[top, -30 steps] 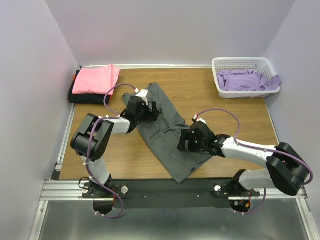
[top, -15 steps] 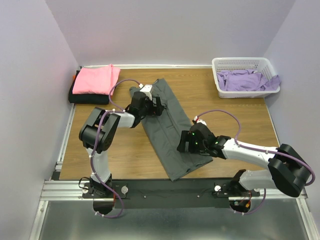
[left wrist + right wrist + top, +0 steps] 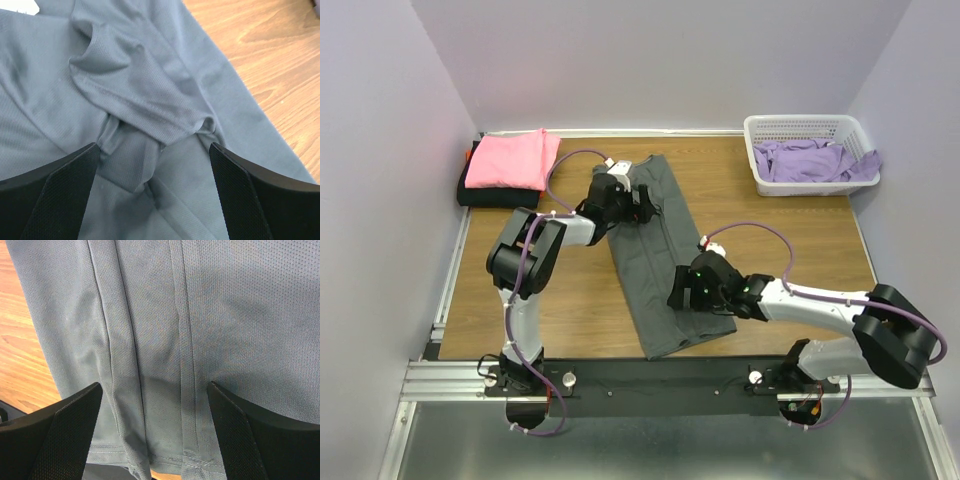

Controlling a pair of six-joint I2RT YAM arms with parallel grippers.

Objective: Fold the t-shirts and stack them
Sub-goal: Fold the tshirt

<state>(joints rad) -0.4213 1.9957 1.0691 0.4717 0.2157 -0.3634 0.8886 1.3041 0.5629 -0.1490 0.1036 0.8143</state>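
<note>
**Operator:** Are my claws holding anything?

**Spotter:** No. Your left gripper (image 3: 155, 170) has its fingers spread wide. A bunched ridge of the dark charcoal grey cloth t-shirt (image 3: 135, 95) rises between them, but nothing pinches it. Your right gripper (image 3: 152, 405) is just as wide apart, close over a flat stretch of the stitched hem with no cloth caught. I cannot tell whether either one touches the fabric.

**Operator:** Why are they at opposite ends?

**Spotter:** The shirt lies as a long narrow strip slanting across the brown wooden table (image 3: 770, 230), with its sides apparently already turned in. Your left claw is at the far end and your right is at the near end by the hem. I judge that this spacing lets you take one end and bring it over the other, halving the length.

**Operator:** Anything to watch?

**Spotter:** Watch the ridge under your left claw. Fold over it and you will likely trap a crease.

**Operator:** And where does it go?

**Spotter:** The bright pink folded t-shirt (image 3: 510, 158) rests on the black folded t-shirt (image 3: 490, 197) in the far left corner, so that is your stack. The lavender purple t-shirts (image 3: 810, 160) lie crumpled in the white plastic lattice basket (image 3: 798, 123) at the far right, not yet folded.
</note>
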